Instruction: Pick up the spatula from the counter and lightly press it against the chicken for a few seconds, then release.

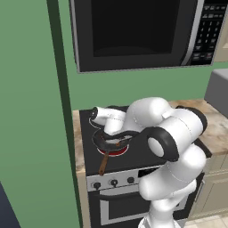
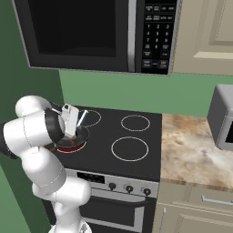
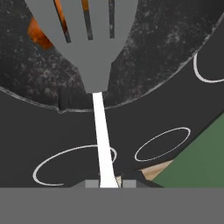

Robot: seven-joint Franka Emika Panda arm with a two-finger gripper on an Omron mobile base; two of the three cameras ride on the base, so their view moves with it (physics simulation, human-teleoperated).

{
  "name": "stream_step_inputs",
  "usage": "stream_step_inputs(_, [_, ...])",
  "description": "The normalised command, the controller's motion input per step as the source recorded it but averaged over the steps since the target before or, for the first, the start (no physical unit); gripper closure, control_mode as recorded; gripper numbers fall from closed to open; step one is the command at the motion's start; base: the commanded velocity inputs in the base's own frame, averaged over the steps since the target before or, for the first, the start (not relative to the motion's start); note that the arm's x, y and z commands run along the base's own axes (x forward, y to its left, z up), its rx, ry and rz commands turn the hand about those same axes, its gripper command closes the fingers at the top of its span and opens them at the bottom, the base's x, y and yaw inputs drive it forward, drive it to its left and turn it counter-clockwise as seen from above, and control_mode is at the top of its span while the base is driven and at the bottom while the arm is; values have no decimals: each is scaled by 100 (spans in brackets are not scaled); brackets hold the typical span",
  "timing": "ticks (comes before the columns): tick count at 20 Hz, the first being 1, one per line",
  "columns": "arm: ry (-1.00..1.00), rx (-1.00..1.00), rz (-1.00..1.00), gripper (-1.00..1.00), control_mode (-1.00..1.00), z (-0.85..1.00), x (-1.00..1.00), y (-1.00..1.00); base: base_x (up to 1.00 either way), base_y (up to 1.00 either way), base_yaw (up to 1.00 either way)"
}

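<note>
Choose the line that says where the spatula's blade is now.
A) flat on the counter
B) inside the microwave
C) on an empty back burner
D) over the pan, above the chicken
D: the spatula, held by the gripper, has its slotted blade over the pan, partly covering the orange chicken.

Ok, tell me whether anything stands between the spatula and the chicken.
Nothing visible does. The spatula has its slotted blade right over the orange chicken in the pan; whether they touch cannot be judged.
</note>
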Motion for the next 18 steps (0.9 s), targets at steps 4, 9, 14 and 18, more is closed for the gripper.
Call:
stream_step_inputs(4, [0, 0, 0, 100, -100, -15, 0, 1, 0, 0, 0])
stream_step_inputs(9, [0, 0, 0, 100, -100, -7, 0, 0, 0, 0, 0])
stream_step_inputs(14, [0, 0, 0, 100, -100, 0, 0, 0, 0, 0, 0])
stream_step_inputs(18, [0, 0, 0, 100, -100, 0, 0, 0, 0, 0, 0])
